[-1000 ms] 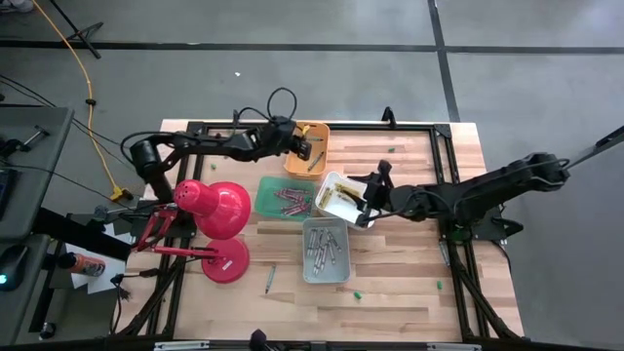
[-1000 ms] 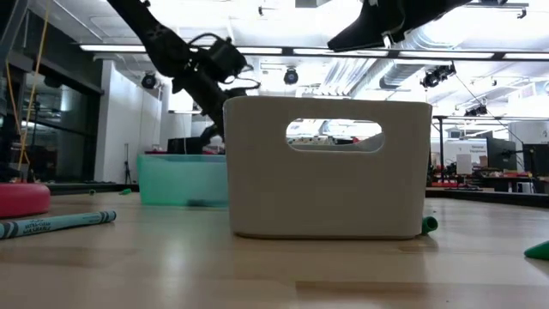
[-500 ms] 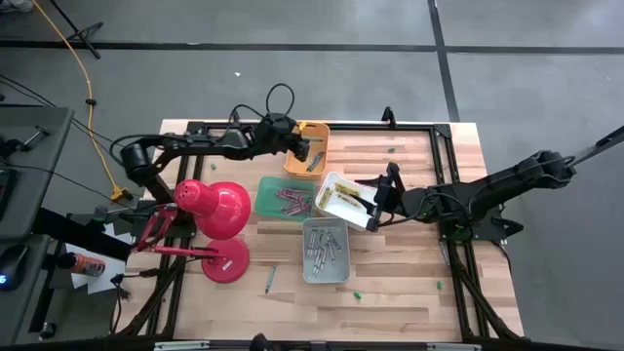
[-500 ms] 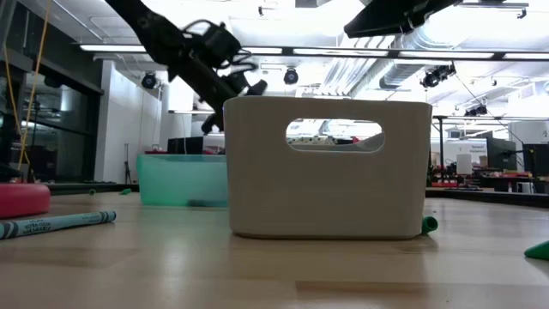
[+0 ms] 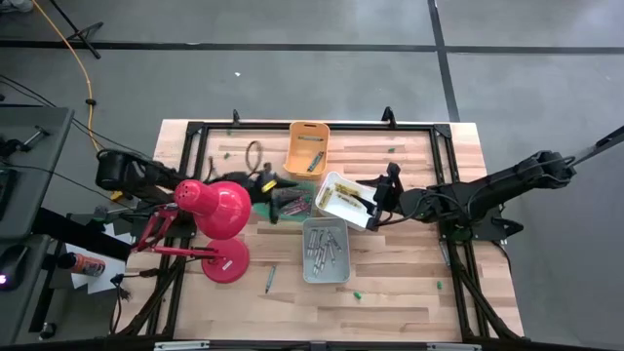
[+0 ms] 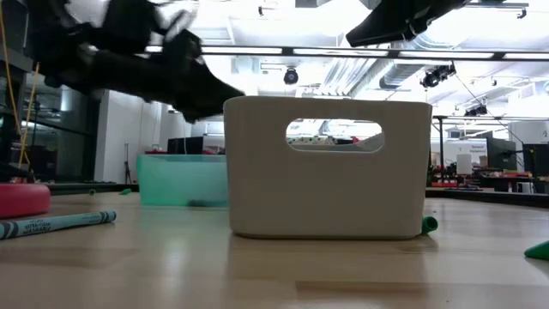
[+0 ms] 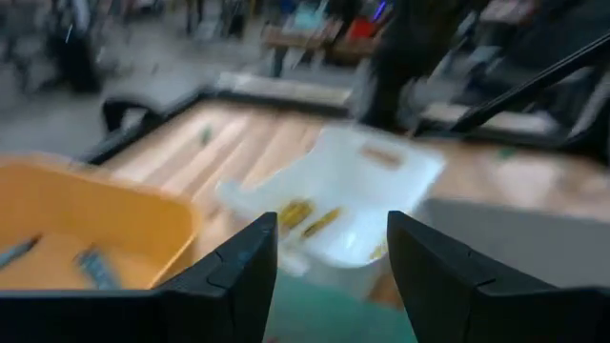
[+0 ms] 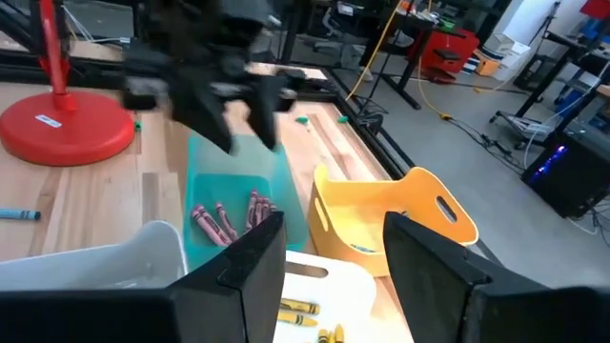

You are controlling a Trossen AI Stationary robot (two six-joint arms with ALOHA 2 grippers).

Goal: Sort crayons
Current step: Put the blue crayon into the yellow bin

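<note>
In the high view, the left gripper (image 5: 265, 184) hangs over the left edge of the green bin (image 5: 297, 207), its fingers (image 7: 224, 286) spread wide with nothing between them, as the left wrist view shows. The right gripper (image 5: 375, 202) sits at the right edge of the white bin (image 5: 332, 185), jaws parted and empty, per the right wrist view. Sorted crayons lie in four bins: pink ones (image 5: 289, 200) in the green bin, yellow ones (image 5: 339, 198) in the white bin, grey ones (image 5: 323, 246) in the grey bin (image 5: 310, 274), and a few in the orange bin (image 5: 295, 163). One loose crayon (image 5: 270, 280) remains on the table (image 5: 409, 283), beside the red lamp base (image 5: 226, 262). From the left gripper it lies toward 6 o'clock; from the right gripper, toward 8 o'clock and well apart. Its long axis runs roughly 12 to 6, slightly tilted. Judged by position, the left arm is nearer and is the likelier arm for the pick.
</note>
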